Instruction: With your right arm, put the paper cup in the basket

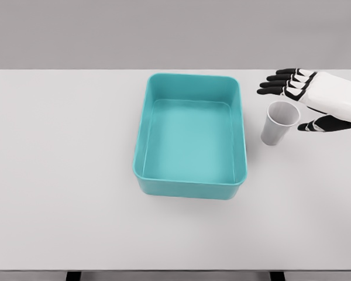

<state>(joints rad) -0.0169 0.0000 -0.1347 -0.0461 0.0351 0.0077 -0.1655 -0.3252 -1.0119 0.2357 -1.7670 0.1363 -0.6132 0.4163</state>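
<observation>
Two things sit on the white tabletop (58, 175) in front of you. Toward the middle you see the teal basket (190, 182), a rectangular tub with tall walls, nothing inside it. Just right of it, apart from its right wall, the white paper cup (278, 123) stands upright with its mouth open toward you. That near wall lies between the cup and the basket's floor. Farther right, your right hand (316, 96) comes in from the frame's edge, its black fingers (275, 84) spread and released above the cup's rim, thumb below, gripping nothing. You cannot tell whether they touch it.
</observation>
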